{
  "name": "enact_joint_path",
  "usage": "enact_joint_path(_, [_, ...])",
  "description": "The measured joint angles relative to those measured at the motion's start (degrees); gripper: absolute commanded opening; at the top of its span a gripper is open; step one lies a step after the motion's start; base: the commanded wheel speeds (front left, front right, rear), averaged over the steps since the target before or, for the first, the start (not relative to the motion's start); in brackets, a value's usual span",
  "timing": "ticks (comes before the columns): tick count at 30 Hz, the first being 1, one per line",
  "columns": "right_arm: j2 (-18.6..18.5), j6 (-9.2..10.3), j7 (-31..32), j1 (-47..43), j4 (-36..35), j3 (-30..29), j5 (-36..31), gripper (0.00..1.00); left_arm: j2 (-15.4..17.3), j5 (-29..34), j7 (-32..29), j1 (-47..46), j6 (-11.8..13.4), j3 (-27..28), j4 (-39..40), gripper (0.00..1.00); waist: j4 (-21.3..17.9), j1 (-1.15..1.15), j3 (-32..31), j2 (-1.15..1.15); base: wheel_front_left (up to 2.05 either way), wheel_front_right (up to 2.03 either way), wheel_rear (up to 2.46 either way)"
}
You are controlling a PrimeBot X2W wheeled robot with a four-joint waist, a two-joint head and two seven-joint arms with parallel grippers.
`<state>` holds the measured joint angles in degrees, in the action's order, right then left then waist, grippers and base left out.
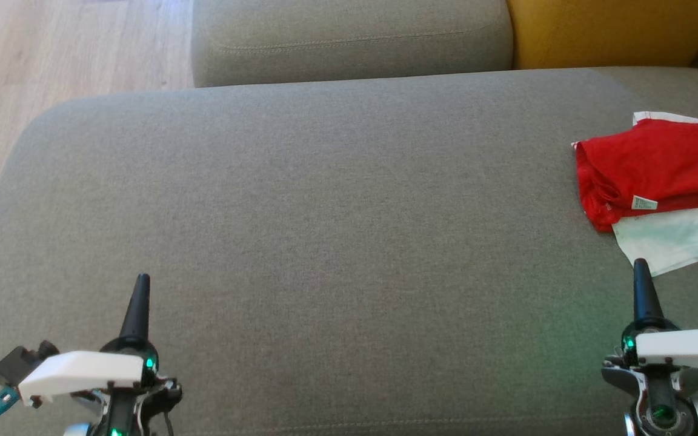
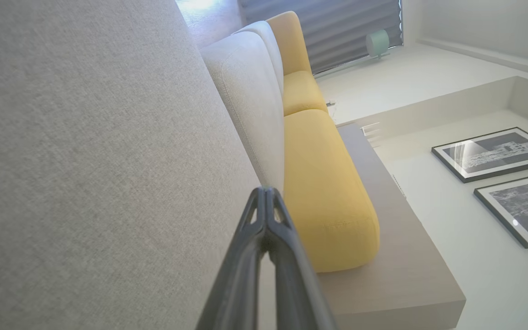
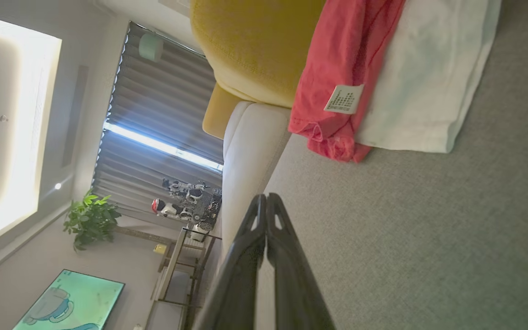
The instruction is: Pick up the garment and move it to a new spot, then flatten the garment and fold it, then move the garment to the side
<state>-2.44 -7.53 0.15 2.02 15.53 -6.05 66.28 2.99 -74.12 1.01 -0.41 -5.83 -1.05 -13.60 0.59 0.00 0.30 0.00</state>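
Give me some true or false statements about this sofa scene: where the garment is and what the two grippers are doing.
1. The red and white garment lies at the right end of the grey sofa seat. True.
2. The right gripper is clamped on the garment. False: it is shut on nothing, and its tips stop just short of the cloth.
3. The left gripper is shut and empty, over bare seat. True.
4. The cushion behind the garment is blue. False: it is yellow.
5. A small label shows on the red part of the garment. True.
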Motion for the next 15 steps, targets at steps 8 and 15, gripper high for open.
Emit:
enact_joint_path(8, [0.0,0.0,1.49,0.24,0.04,-0.27,5.54,0.0,0.0,-4.15,-1.47,-0.14,-0.29,0.68,-0.62,0.0,-0.13,0.0,-0.03,0.0,0.0,0.0,0.0])
enact_joint_path(15, [0.0,0.0,2.69,0.97,0.09,-0.48,10.5,0.0,0.0,-7.78,-2.56,-0.64,-0.33,1.79,-1.0,0.0,-0.25,0.0,-0.05,0.0,0.0,0.0,0.0])
